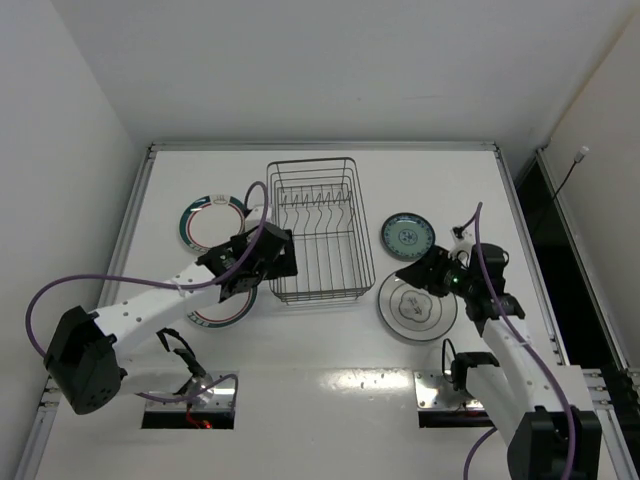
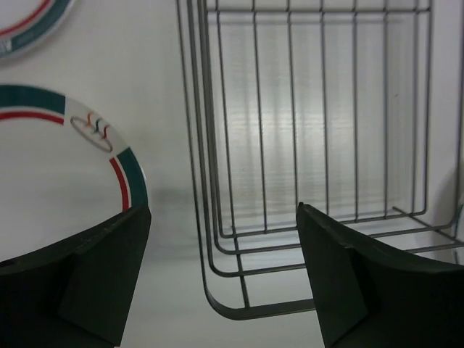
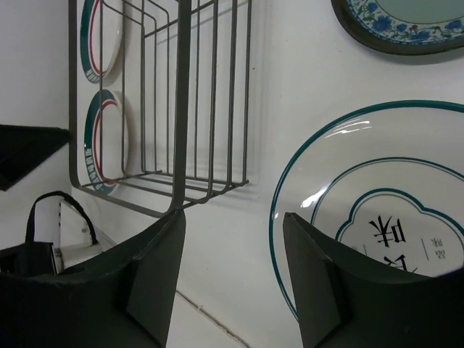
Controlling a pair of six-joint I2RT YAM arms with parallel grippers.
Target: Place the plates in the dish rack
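Dish rack [image 1: 320, 297] stands mid-table near the far edge; banded plates [image 1: 205, 222] lie toward the left edge, teal plate [image 1: 408, 236] and motif plate [image 1: 415, 308] toward the right; left gripper [image 2: 221, 210] and right gripper [image 3: 233, 217] gape, empty.

A robotics lab bench: white table [image 1: 330, 345] walled by plain white panels [image 1: 60, 150], purple-cabled arms [image 1: 150, 308] bolted at its edge

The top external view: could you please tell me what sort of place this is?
Probably a robotics test bench, not a kitchen: a white table boxed in by white panels, two robot arms bolted at its near edge, and a wire dish rack with plates lying flat beside it.
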